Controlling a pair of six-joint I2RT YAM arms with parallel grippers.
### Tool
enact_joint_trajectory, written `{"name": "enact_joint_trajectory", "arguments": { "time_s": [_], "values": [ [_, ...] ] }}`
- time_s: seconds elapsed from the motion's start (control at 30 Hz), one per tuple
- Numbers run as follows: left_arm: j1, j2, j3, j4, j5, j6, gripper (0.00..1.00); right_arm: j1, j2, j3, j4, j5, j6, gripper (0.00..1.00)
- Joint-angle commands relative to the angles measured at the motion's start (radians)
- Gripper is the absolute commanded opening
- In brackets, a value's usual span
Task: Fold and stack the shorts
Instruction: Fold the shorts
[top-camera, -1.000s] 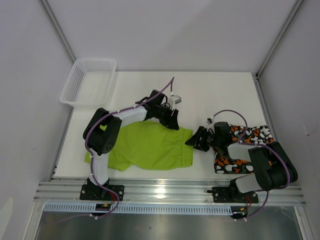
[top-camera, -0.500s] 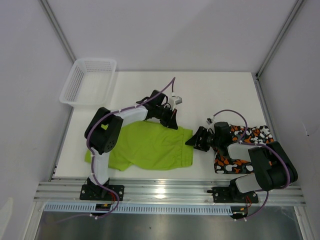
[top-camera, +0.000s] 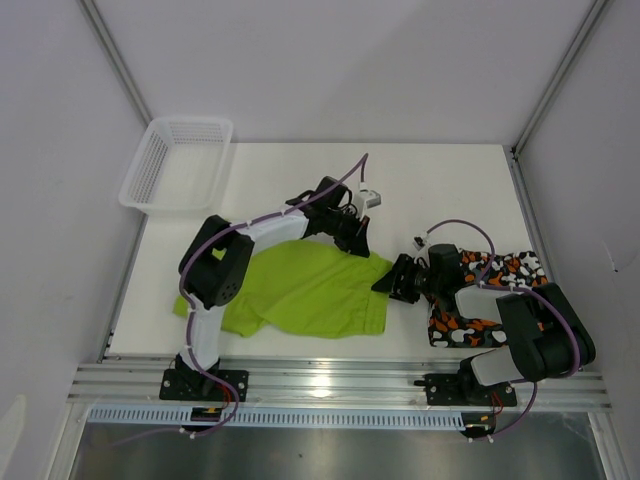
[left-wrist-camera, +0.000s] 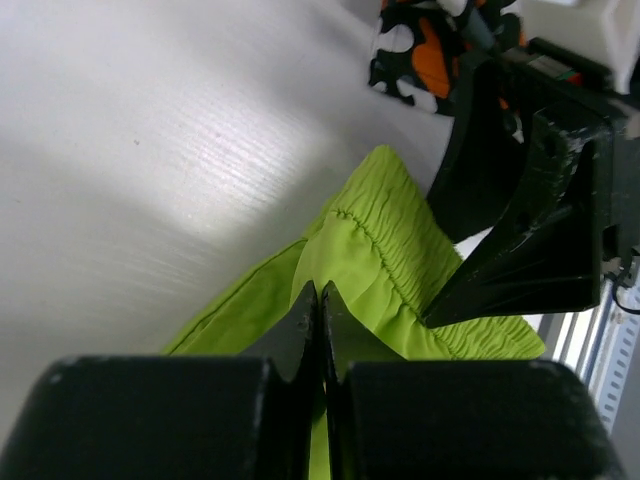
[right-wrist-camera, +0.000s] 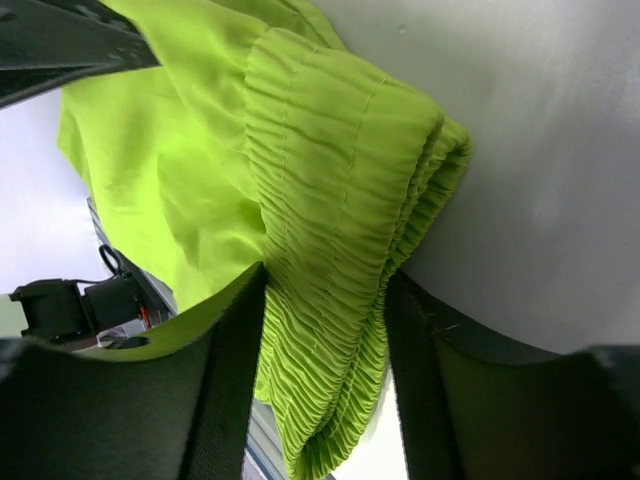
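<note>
Gripper state: the left gripper (left-wrist-camera: 320, 298) is pressed together on a thin pinch of the lime green shorts (top-camera: 300, 290), at the far corner of the waistband. The right gripper (right-wrist-camera: 325, 282) is closing on a thick, bunched roll of the same elastic waistband, just beyond the left gripper's fingertips. From both grippers, the rest of the green cloth trails away across the table (top-camera: 430, 190), towards the left arm's base. The camouflage shorts (top-camera: 512, 268) lie behind the right gripper, partly under the right arm (top-camera: 530, 330).

Watch for the following faults:

1. Slip at the left gripper. The pinch takes in little cloth. If you pull hard or fast, expect the fabric to slide out and the fold to collapse.
2. Release at the right gripper. The gathered elastic is springy. A sideways tug could roll it out from between the fingers.
3. Gripper contact. Both grippers work one short length of waistband. Move them on parallel paths, or they are likely to strike each other.
4. Uneven fold. The trailing cloth looks rumpled. Dragging it may carry the creases into the fold.
5. Disturbing the camouflage shorts. Any sweep of the right arm could drag them.
</note>
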Motion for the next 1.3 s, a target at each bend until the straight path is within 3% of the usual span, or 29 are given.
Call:
{"name": "enact_joint_trajectory", "arguments": {
  "time_s": [0.0,0.1,0.2,0.23,0.27,0.43,0.47,0.6,0.8,0.83,0.93,1.1,1.27],
  "values": [
    [-0.007,0.027,0.033,-0.030,-0.053,0.022,0.02,-0.002,-0.002,0.004,-0.031,0.019,-0.036,0.51],
    [-0.007,0.037,0.032,-0.048,-0.104,0.022,0.04,-0.001,-0.007,0.002,-0.035,0.025,-0.036,0.47],
    [-0.007,0.043,0.036,-0.054,-0.130,0.022,0.10,0.001,-0.001,0.005,-0.035,0.020,-0.036,0.22],
    [-0.007,0.044,0.036,-0.054,-0.139,0.022,0.12,-0.001,0.002,0.010,-0.037,0.017,-0.036,0.07],
    [-0.007,0.044,0.040,-0.054,-0.148,0.019,0.18,-0.001,0.004,0.013,-0.039,0.013,-0.036,0.00],
    [0.031,-0.058,-0.009,0.015,-0.225,-0.073,0.38,-0.002,-0.011,0.048,-0.126,0.035,-0.045,0.00],
    [0.062,-0.093,-0.035,0.038,-0.230,-0.119,0.48,-0.004,-0.022,0.082,-0.208,0.054,-0.075,0.00],
    [0.125,-0.235,-0.072,0.024,-0.338,-0.211,0.59,-0.010,-0.037,0.192,-0.445,0.193,-0.167,0.00],
    [0.146,-0.422,-0.211,0.025,-0.596,-0.338,0.60,-0.031,-0.033,0.355,-0.684,0.315,-0.267,0.00],
    [0.146,-0.445,-0.306,0.083,-0.595,-0.358,0.60,-0.036,-0.031,0.370,-0.701,0.325,-0.276,0.00],
    [0.146,-0.517,-0.403,0.176,-0.566,-0.398,0.59,-0.038,0.002,0.424,-0.749,0.327,-0.302,0.00],
    [0.146,-0.519,-0.656,0.412,-0.508,-0.484,0.59,-0.042,0.076,0.461,-0.767,0.281,-0.322,0.02],
    [0.146,-0.414,-0.681,0.527,-0.506,-0.558,0.56,-0.042,0.093,0.459,-0.746,0.249,-0.316,0.02]
  ]
}}
